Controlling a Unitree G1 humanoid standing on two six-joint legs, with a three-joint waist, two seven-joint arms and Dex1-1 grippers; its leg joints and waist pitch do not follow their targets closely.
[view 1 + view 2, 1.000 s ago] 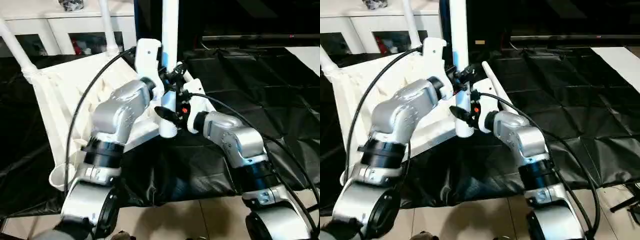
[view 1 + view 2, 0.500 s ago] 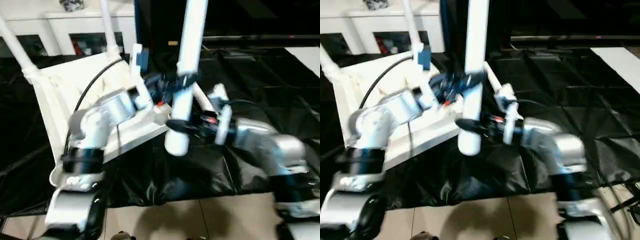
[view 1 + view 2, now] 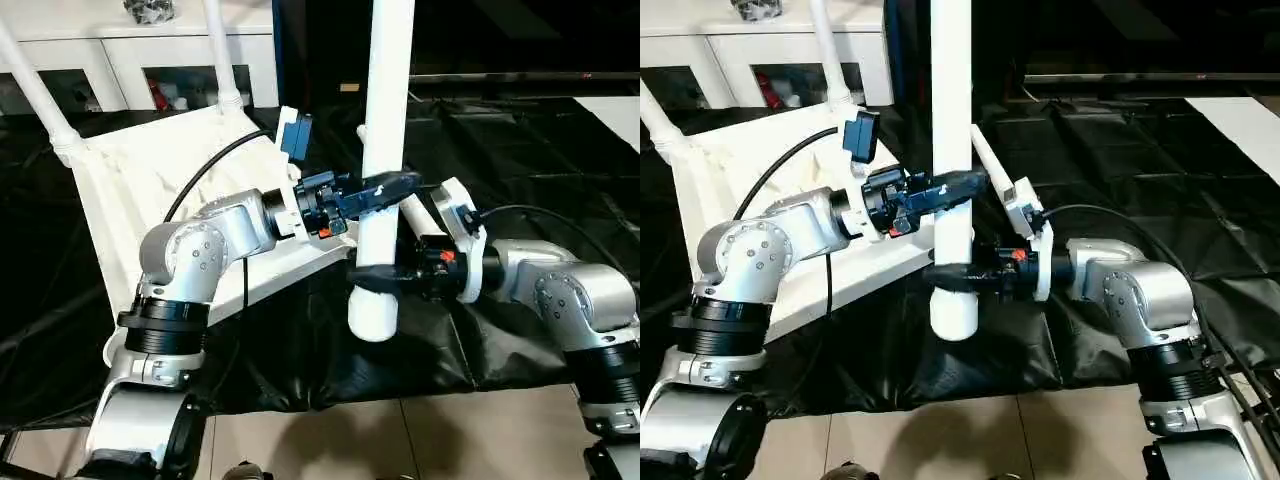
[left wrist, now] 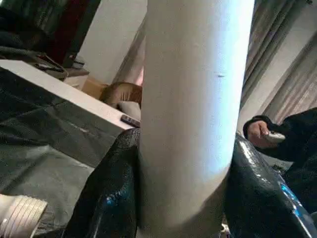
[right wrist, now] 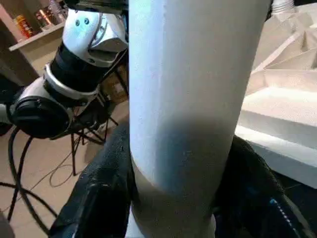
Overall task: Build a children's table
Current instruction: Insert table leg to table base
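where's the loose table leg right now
In the head views the leg stands upright at centre, in front of the overturned tabletop, gripped by the left gripper above and the right gripper below, its flared end hanging over the black-covered table.

Even indoor light, head views sharp. Glare on white leg [image 3: 385, 120] above left gripper [image 3: 385, 190]; soft shadow below right gripper [image 3: 378, 275]. Wrist views: leg close, slightly soft; background blurred.
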